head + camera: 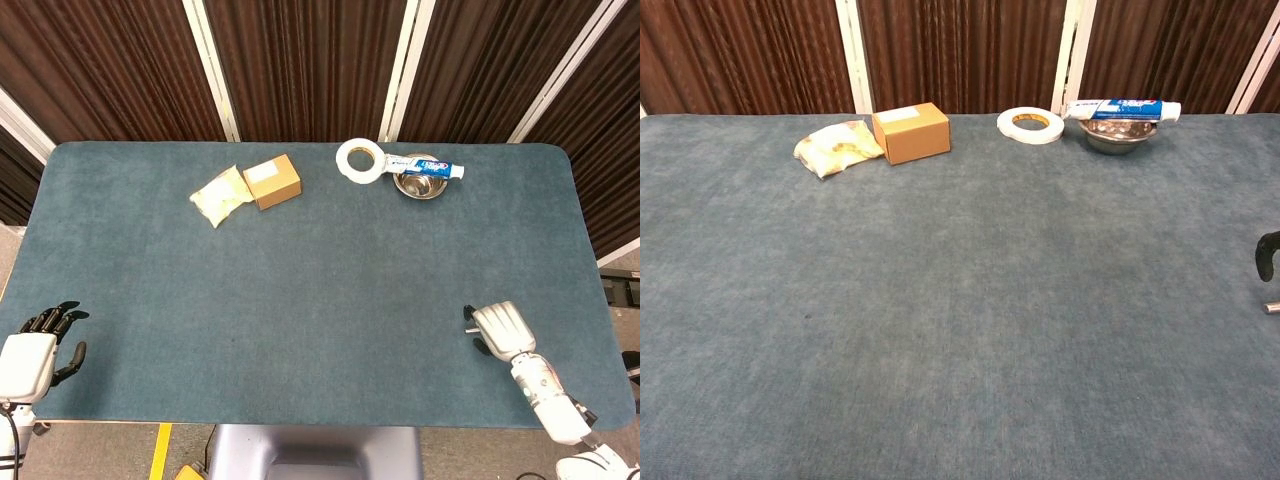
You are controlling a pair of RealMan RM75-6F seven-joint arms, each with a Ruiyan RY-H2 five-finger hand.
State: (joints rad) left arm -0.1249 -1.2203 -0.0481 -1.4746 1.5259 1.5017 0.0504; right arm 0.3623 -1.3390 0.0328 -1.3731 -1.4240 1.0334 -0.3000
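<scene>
Table (pixel 300 300): blue-grey felt top, dark curtain behind.
Right hand (pixel 500 328): over the near right part of the table, back up, fingers apart, grasping nothing.
Left hand (pixel 30 355): at the near left corner, released, fingers spread.
Cardboard box (pixel 272 181): far side, touching the yellow packet (pixel 220 195).
Tape roll (pixel 360 160): just beside the steel bowl (pixel 415 185).
Toothpaste tube (pixel 425 168): lying across the bowl's rim.

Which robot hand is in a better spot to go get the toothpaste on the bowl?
Probably the right hand. It is over the table on the same side as the toothpaste lying across the bowl. The left hand is over the table's near left corner, much farther away.
</scene>
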